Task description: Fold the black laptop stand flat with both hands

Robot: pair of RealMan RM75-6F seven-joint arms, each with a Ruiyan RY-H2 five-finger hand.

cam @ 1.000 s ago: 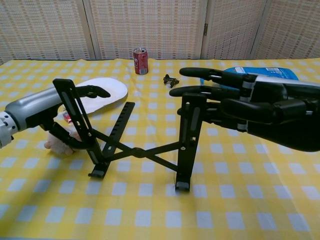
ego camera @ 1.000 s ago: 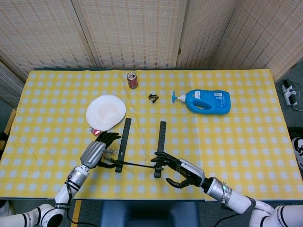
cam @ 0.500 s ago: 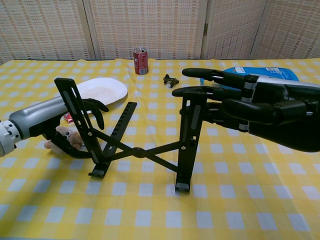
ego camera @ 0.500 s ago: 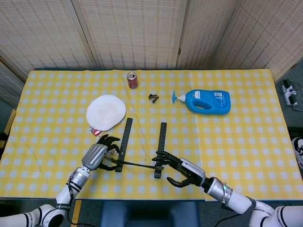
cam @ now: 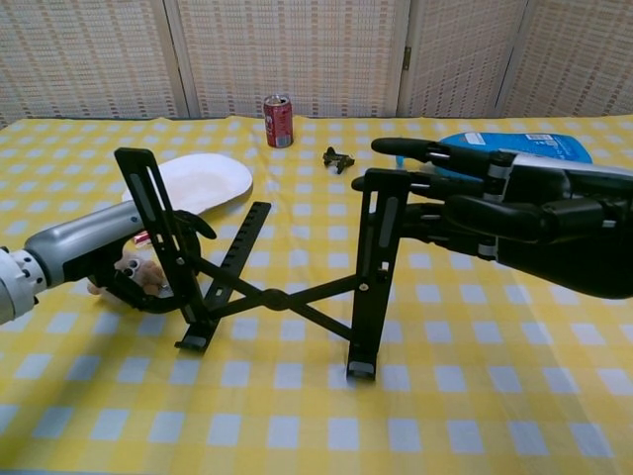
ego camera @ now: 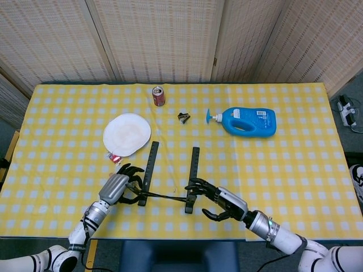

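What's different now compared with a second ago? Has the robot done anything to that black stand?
The left robot hand moved down a little and closed further around the left upright of the black laptop stand. The right robot hand kept touching its upright. The stand remains unfolded.

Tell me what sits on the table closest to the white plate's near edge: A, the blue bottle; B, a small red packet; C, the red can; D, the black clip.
B: in the head view a small red packet lies right at the near edge of the plate, while the can, bottle and clip sit farther off.
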